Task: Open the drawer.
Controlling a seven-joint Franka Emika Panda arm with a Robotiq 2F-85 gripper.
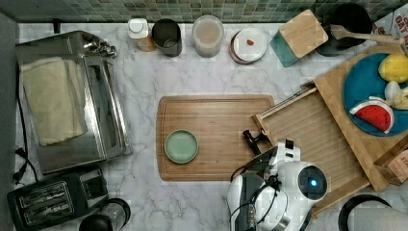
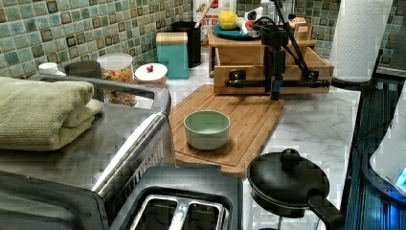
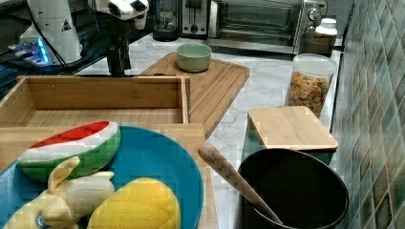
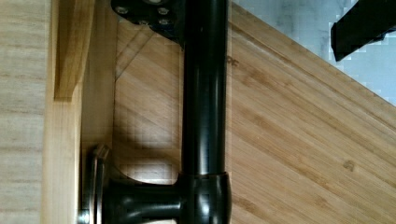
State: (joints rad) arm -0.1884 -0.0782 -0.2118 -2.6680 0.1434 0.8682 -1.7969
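Light-wood shallow drawer (image 1: 315, 139) sitting pulled out from wooden stand, front overhanging bamboo cutting board (image 1: 211, 137). Long thin black bar handle (image 2: 268, 83) running crosswise; black gripper (image 2: 275, 93) hanging right at it, grip unclear tbh. Guessing more pulling toward green bowl (image 1: 181, 146).

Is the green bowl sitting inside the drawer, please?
No, in the top view the green bowl rests on the cutting board, beside the drawer.
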